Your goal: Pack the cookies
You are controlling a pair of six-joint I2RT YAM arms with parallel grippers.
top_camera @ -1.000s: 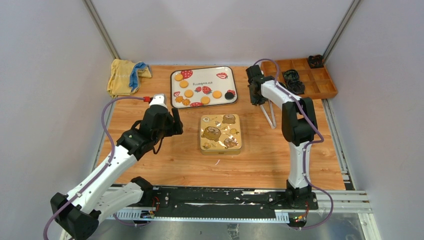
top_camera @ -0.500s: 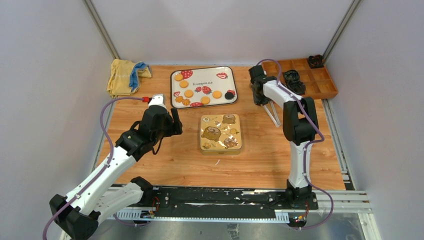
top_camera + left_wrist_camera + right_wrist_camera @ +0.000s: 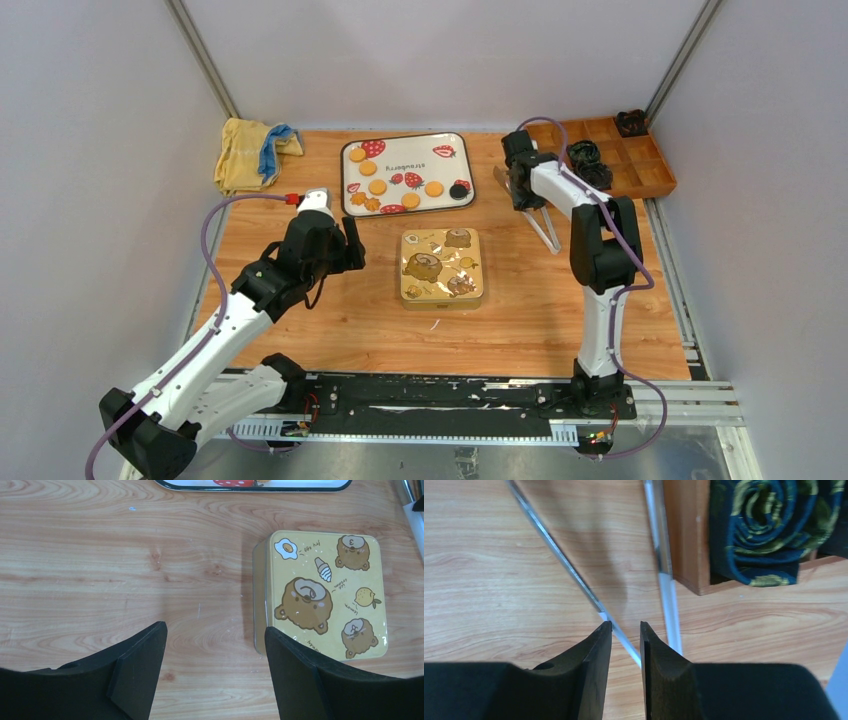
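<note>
Inspecting the bench: the cookies (image 3: 378,186) all lie on the strawberry-print tray (image 3: 395,150) at the far side of the table (image 3: 100,555), mostly golden with one black at the tray's right end. None is packed. The yellow bear tin (image 3: 325,595) sits nearer the arms, apart from the tray, with its lid on.

Left gripper (image 3: 214,630): jaws spread wide, empty, hovering over bare wood just left of the tin.

Right gripper (image 3: 625,625): fingers parted by a narrow gap with wood showing through, poised over the metal tongs (image 3: 670,605), which lie beside the corner of the wooden organiser (image 3: 684,530). Nothing appears clamped, though the wrist view does not show whether the fingertips touch a tong arm.

Assessment: the step in hand looks like securing the tongs. Recommendation: open wider so the jaws straddle both tong arms, and take them partway along rather than at the hinge, so a squeeze closes the tips. Keep clear of the organiser's edge when lifting. The tin needs opening before any cookie travels.
</note>
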